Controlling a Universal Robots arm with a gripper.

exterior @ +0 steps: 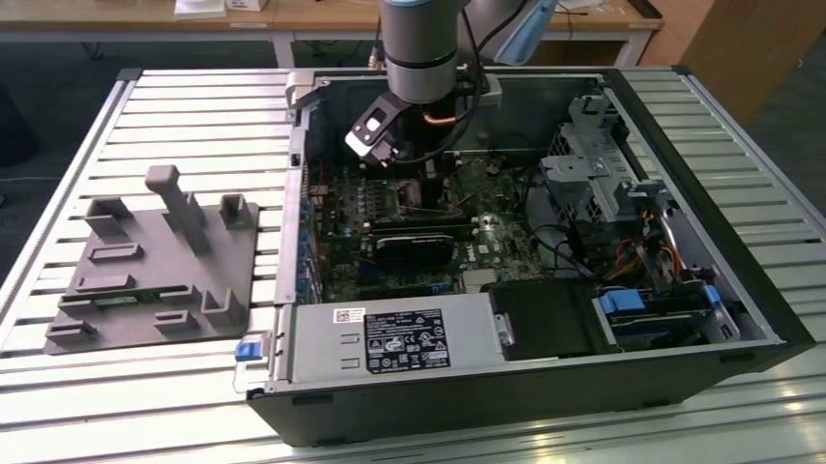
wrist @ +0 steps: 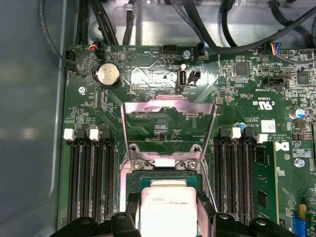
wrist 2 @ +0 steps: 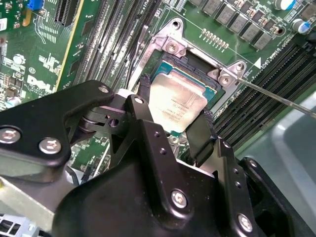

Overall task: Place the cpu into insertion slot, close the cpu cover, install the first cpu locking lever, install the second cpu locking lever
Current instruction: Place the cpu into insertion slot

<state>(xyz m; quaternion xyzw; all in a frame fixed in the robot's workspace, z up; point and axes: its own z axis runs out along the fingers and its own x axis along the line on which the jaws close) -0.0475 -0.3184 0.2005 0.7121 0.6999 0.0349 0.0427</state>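
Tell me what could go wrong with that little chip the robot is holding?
The gripper holds the chip by two opposite edges, right over the socket. If the chip goes down tilted or off-centre, it may not sit flat and could hurt the socket. The metal cover stands open next to the socket, so the gripper might bump it.

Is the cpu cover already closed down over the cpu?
No, in the first wrist view the cpu cover stands swung open away from the cpu, whose metal face is bare.
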